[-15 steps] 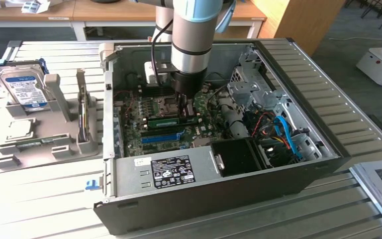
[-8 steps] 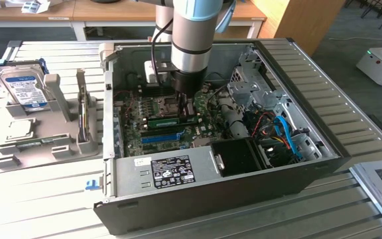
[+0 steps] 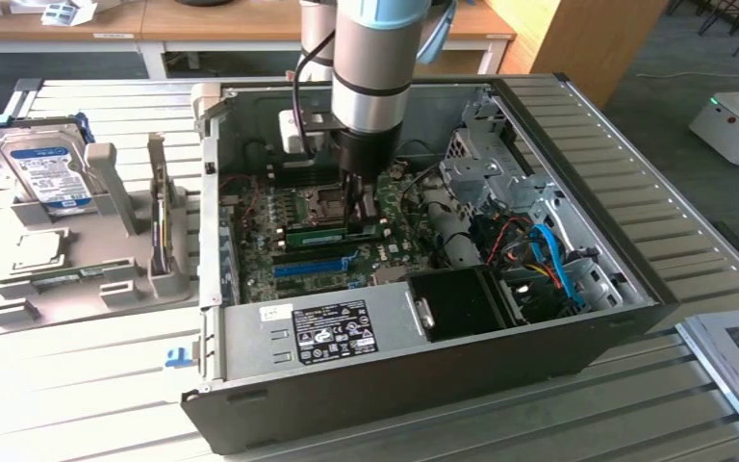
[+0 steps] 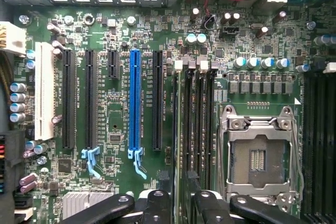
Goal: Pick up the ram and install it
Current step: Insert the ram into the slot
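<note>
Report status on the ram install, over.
End effector open, above the memory slots. Ram upright in a slot beneath it. No obstruction seen.

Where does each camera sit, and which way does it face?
Exterior view: off the arm, high to one side, looking down into the open computer case on the slatted table; the arm reaches down into it.
Wrist view: on the wrist, facing straight down at the motherboard; the open gripper shows.
Shared: the blue slot and the processor socket.
</note>
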`<state>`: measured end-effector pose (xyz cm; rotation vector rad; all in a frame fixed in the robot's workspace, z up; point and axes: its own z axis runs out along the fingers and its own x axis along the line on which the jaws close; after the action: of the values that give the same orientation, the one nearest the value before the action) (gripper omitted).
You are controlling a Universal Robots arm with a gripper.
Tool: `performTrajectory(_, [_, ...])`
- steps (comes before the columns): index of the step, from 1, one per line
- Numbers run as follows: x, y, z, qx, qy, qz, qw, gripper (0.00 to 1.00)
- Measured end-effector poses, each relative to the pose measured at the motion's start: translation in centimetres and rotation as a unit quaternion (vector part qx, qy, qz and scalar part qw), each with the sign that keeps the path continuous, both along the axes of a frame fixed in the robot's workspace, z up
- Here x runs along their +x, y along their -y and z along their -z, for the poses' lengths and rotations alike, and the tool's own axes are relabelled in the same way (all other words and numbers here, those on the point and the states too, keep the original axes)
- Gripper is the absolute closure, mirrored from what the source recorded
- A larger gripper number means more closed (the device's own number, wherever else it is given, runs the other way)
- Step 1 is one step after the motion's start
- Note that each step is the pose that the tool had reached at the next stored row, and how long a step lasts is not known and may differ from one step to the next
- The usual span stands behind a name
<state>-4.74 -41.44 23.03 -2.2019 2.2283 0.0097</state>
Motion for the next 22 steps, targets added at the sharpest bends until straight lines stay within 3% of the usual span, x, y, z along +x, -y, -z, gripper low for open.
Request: performTrajectory(22, [0.0,0.0,-3.53,0.0,0.0,0.0,1.0,0.75])
